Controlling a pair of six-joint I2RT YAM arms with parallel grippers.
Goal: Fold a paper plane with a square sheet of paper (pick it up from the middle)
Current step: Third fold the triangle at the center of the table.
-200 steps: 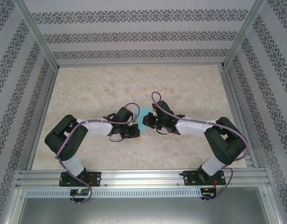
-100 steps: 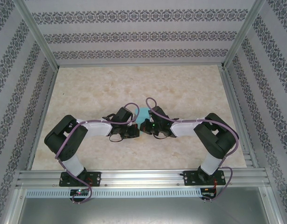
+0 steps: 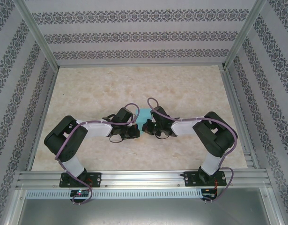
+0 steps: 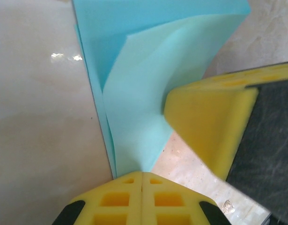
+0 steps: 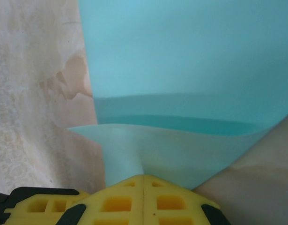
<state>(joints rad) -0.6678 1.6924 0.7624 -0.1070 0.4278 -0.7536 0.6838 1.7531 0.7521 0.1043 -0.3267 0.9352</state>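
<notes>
Top view: both arms meet mid-tabletop [image 3: 190, 89], with the left tool [image 3: 136, 131] and right tool [image 3: 145, 127] tip to tip. The turquoise square sheet of paper [image 3: 144, 113] peeks out just far of them.
Left wrist: left tool [image 4: 142, 174] clenched on the sheet's near edge, sheet part-folded. The right tool's yellow finger [image 4: 207, 126] touches it from the right.
Right wrist: right tool [image 5: 144, 177] clenched on a lifted fold.

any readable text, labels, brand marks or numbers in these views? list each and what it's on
No readable text in any view.
On the turquoise-blue square paper sheet: nothing, blank.
On the left gripper's yellow moulded fingers: no marks.
On the grey-patterned wallpaper walls: ornament, no letters.
On the circuit boards at the arm bases: too small to read.
</notes>
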